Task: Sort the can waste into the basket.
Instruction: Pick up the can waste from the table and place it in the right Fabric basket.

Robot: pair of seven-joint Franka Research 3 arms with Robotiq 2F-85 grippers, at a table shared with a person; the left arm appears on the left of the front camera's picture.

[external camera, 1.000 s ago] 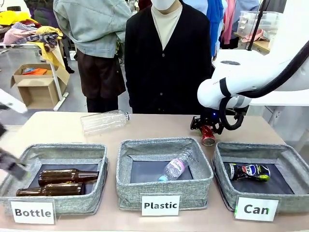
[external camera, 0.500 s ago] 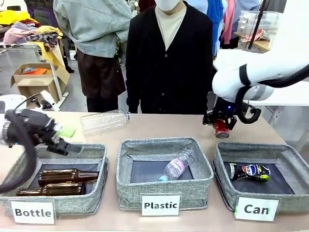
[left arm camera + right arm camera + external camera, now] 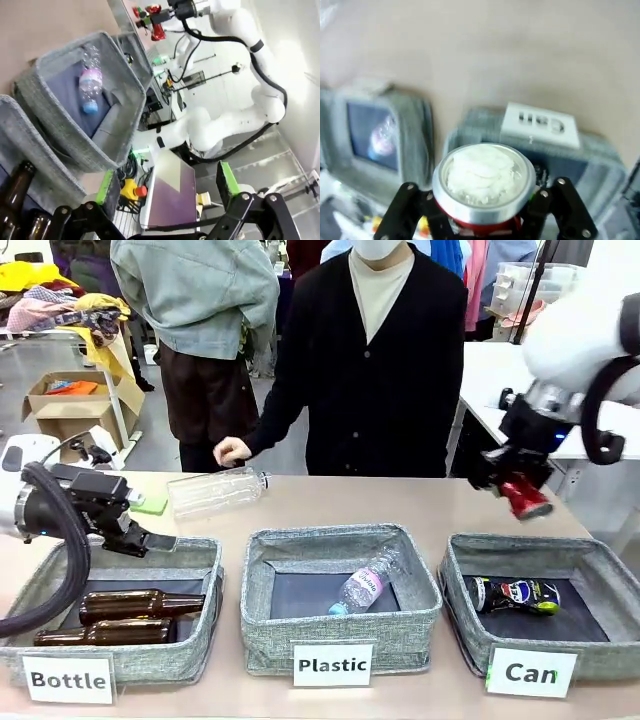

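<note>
Table w/ 3 bins | R jaws [image 3: 481, 220] clamp red can [image 3: 481, 182], silver end facing wrist cam | L jaws [image 3: 167, 187] spread

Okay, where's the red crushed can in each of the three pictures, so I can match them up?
Front view: the red can is at the right, held in the air by the right gripper, beyond the "Can" basket.
Left wrist view: top centre, small, gripped by the far arm.
Right wrist view: bottom centre, between the fingers, end facing the camera.
Shared landmark: the plastic bottle in the middle basket.

red can [image 3: 524, 497] | black-and-blue can [image 3: 516, 595] | grey basket [image 3: 600, 558] | brown bottles [image 3: 140, 604]
</note>
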